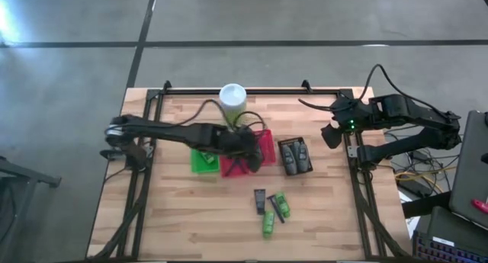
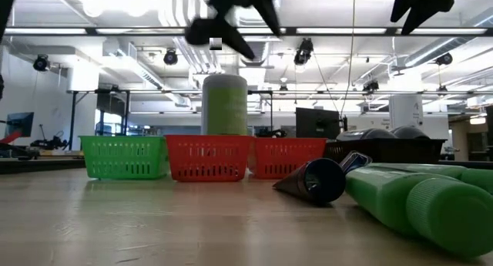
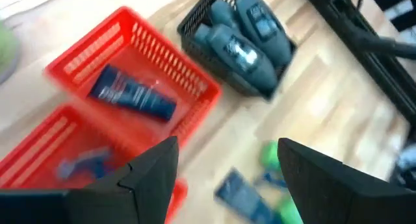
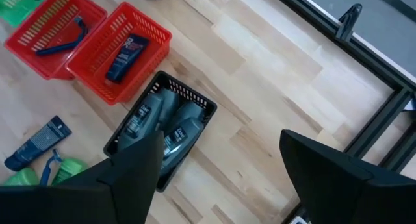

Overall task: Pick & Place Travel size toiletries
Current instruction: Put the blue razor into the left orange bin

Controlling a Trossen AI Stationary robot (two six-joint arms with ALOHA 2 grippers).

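Left pincer (image 1: 248, 150) hangs above the two red baskets (image 1: 263, 147) at bench centre, fingers spread, nothing between them. Right pincer (image 1: 329, 133) waits at the bench's 3 o'clock edge, also spread and empty.

Already sorted: a black flat tube (image 3: 133, 96) lies in one red basket, a blue razor (image 4: 60, 43) in the other, three dark grey bottles (image 4: 162, 123) in the black basket (image 4: 201, 104).

Still loose on the bench (image 1: 191, 225) at 6 o'clock from the baskets: green tubes (image 1: 269, 223), another black tube (image 1: 260, 200), and a razor, touching in a small heap.

Handling judgement: all light; tubes are soft and smooth, so pinch across the flat middle or cap. The razor is thin and stiff; take its handle crosswise.
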